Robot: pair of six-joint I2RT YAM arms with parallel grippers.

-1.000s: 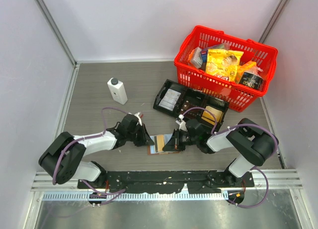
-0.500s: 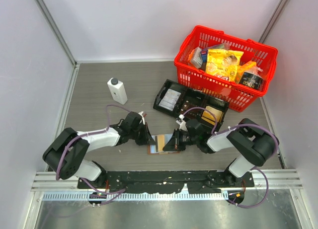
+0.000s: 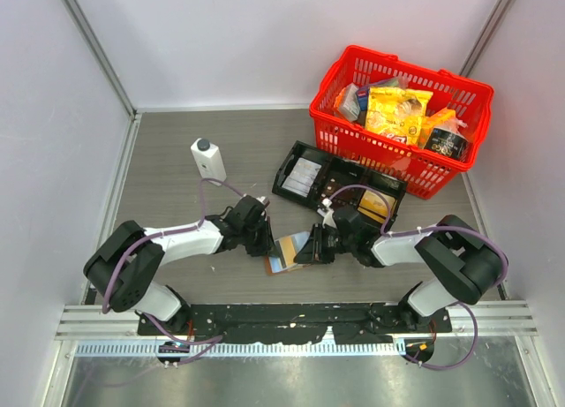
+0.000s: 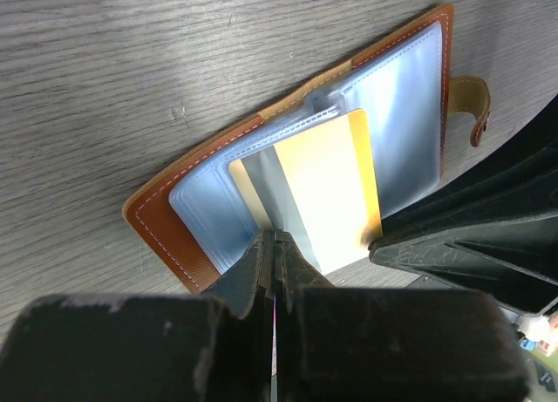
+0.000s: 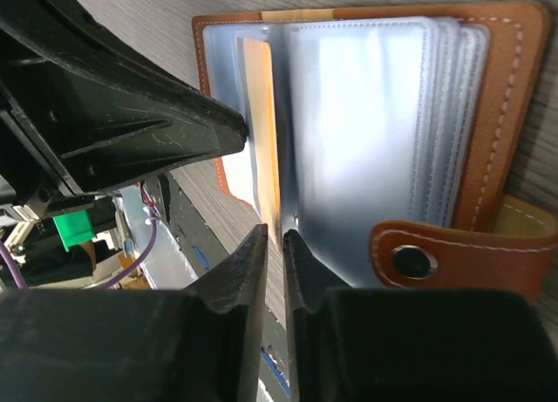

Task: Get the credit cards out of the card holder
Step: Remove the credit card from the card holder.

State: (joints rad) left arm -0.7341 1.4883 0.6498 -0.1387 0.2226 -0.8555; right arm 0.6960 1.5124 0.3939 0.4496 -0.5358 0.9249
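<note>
We see one gold card (image 4: 327, 188) half out of the open card holder (image 3: 281, 259), which lies at six o'clock on the surface (image 3: 159, 195). Our left jaws are pinched shut on its edge and our right jaws stand barely parted around it. We judge it not yet free.

Leather-look card holder (image 4: 166, 228), clear plastic pockets (image 4: 405, 97), glossy card (image 4: 331, 193); woodgrain table (image 4: 131, 62)

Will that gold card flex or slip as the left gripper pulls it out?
The gold card looks flat and stiff, so probably little bending. Its glossy face may slip in the left gripper. The thin card holder may drag along.
</note>
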